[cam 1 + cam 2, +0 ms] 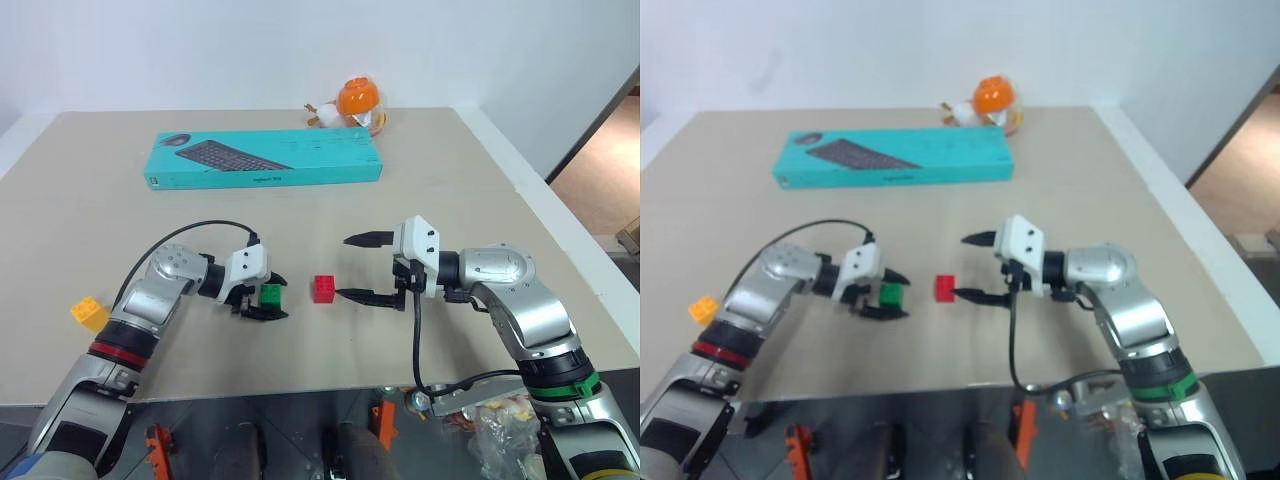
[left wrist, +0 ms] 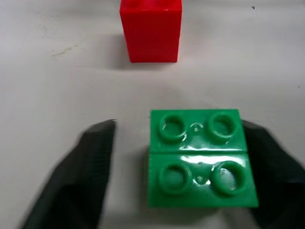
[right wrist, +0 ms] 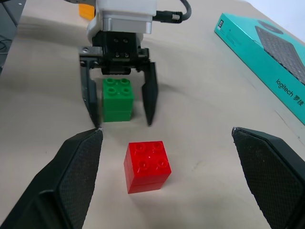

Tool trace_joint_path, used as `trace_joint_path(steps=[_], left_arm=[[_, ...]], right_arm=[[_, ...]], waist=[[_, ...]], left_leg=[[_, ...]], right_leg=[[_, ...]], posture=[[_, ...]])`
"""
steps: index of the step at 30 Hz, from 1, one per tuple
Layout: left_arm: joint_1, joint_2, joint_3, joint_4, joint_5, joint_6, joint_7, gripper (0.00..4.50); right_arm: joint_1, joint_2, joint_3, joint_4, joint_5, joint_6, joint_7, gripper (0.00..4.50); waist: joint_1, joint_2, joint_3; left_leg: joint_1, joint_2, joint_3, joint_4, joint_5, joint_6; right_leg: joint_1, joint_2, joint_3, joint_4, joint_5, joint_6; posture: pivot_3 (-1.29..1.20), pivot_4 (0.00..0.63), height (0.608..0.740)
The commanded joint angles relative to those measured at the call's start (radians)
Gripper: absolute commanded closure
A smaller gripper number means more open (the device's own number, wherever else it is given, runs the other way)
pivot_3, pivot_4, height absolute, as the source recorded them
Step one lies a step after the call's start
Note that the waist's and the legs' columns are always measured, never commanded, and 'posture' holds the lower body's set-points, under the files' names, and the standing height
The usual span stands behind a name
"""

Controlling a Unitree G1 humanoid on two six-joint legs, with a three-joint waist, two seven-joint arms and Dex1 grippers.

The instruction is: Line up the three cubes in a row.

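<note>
In the left eye view we see the green cube (image 1: 271, 293) at lower centre-left on the counter (image 1: 450, 200), between the parted fingers of the left claw (image 1: 273, 297); the red cube (image 1: 324, 288) sits just to its right, the yellow-orange cube (image 1: 88, 313) far left. In the right wrist view, the right claw (image 3: 169, 179) gapes wide around the red cube.

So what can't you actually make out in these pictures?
- Green cube: left wrist view; its near face is out of sight.
- Red cube: same view; the edge cuts off its top.
- Keyboard box: right wrist view; its far end runs out of frame.
- Orange toy: left eye view; too small to tell what it is.
- Yellow cube: the left arm crowds its lower side.
</note>
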Motion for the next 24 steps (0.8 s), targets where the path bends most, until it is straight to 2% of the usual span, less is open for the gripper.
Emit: trace_joint_path(steps=[1, 5, 10, 14, 17, 19, 24], left_arm=[[-0.018, 0.020, 0.009, -0.035, -0.013, 0.009, -0.019, 0.03], [0.000, 0.062, 0.044, -0.118, -0.056, 0.072, -0.042, 0.03], [0.053, 0.143, 0.142, -0.314, -0.205, 0.319, -0.028, 0.03], [0.132, 0.184, 0.315, -0.475, -0.343, 0.554, 0.103, 0.03], [0.183, 0.152, 0.463, -0.541, -0.384, 0.629, 0.277, 0.03], [0.238, 0.104, 0.561, -0.585, -0.356, 0.593, 0.425, 0.03], [0.447, -0.089, 0.750, -0.776, -0.223, 0.461, 0.810, 0.03]], right_arm=[[0.001, -0.008, -0.028, -0.019, 0.011, -0.009, -0.002, 0.00], [-0.001, -0.008, -0.028, -0.017, 0.013, -0.008, 0.001, 0.00], [-0.005, -0.013, -0.034, -0.009, 0.019, -0.012, 0.012, 0.00], [-0.006, -0.021, -0.040, 0.015, 0.024, -0.031, 0.034, 0.00], [-0.015, -0.021, -0.042, 0.040, 0.027, -0.047, 0.051, 0.00], [-0.026, -0.017, -0.040, 0.061, 0.028, -0.060, 0.060, 0.00], [-0.058, 0.002, -0.019, 0.113, 0.031, -0.088, 0.100, 0.00]], waist=[[0.000, 0.000, 0.000], [0.000, 0.000, 0.000], [-0.005, 0.000, 0.000], [-0.005, 0.000, 0.000], [-0.005, 0.000, 0.000], [-0.005, 0.000, 0.000], [-0.006, -0.001, 0.000]], left_leg=[[0.000, 0.000, 0.000, 0.000, 0.000, 0.000], [0.000, 0.000, 0.000, 0.000, 0.000, 0.000], [0.000, 0.001, -0.001, -0.001, 0.000, 0.000], [0.000, 0.001, -0.002, -0.001, 0.000, 0.000], [0.001, 0.001, -0.002, -0.001, 0.000, 0.000], [0.001, 0.001, -0.002, 0.000, 0.000, 0.000], [0.005, 0.001, 0.000, -0.002, 0.000, 0.000]], right_leg=[[0.000, 0.000, 0.000, 0.000, 0.000, 0.000], [0.000, 0.000, 0.000, 0.000, 0.000, 0.000], [-0.001, 0.000, 0.001, 0.000, 0.000, 0.000], [0.000, 0.000, 0.001, 0.000, 0.000, 0.000], [-0.001, 0.000, 0.001, 0.000, 0.000, 0.000], [0.000, 0.000, 0.001, 0.000, 0.000, 0.000], [0.001, -0.001, 0.005, 0.000, 0.001, 0.001]], posture=[[0.00, 0.150, 0.740], [0.00, 0.150, 0.740], [0.00, 0.150, 0.740], [0.00, 0.150, 0.740], [0.00, 0.150, 0.740], [0.00, 0.150, 0.740], [0.00, 0.150, 0.740]])
